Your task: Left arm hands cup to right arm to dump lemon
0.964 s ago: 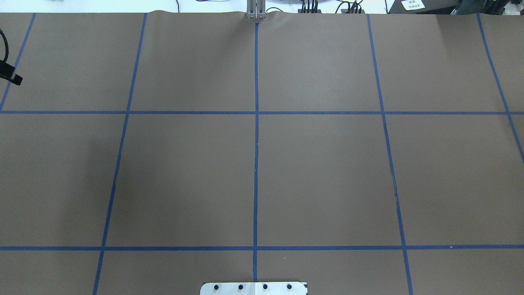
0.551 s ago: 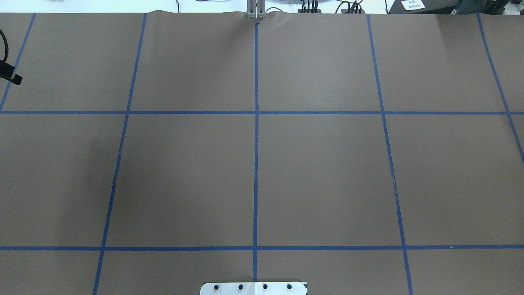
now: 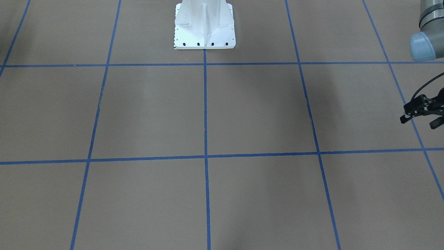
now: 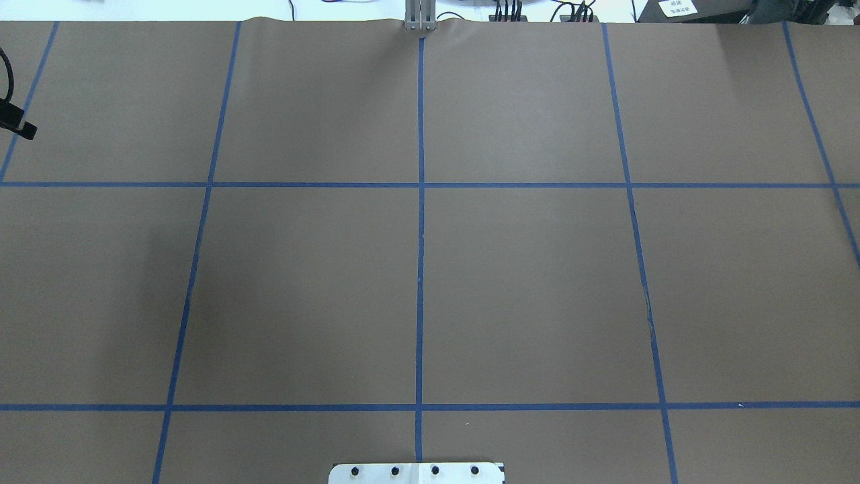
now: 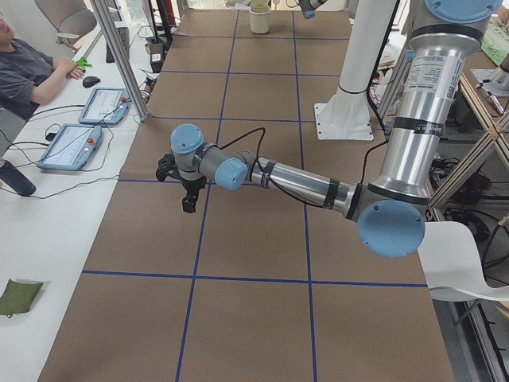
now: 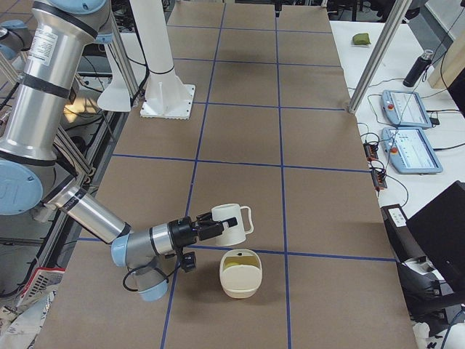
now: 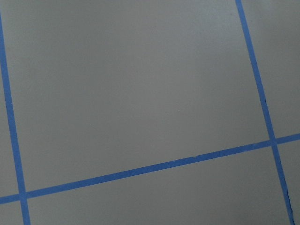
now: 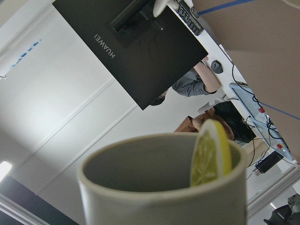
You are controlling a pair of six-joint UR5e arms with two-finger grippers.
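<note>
The cup (image 6: 231,225) is a white mug with a loop handle, held off the table at the right end. My right gripper (image 6: 211,230) grips it from the side. In the right wrist view the cup (image 8: 164,187) fills the bottom of the frame, tilted, with a lemon slice (image 8: 211,153) standing at its rim. My left gripper (image 3: 419,121) is open and empty, hanging above the table at the left end. It also shows in the exterior left view (image 5: 184,192) and at the overhead view's edge (image 4: 19,126). The left wrist view shows only taped table.
A cream bowl (image 6: 240,275) with a pale yellow inside stands on the table just below the cup. The white robot base (image 3: 204,24) stands mid-table at the robot's side. Blue tape lines grid the brown table. An operator (image 5: 24,68) and teach pendants (image 6: 410,138) are across the table.
</note>
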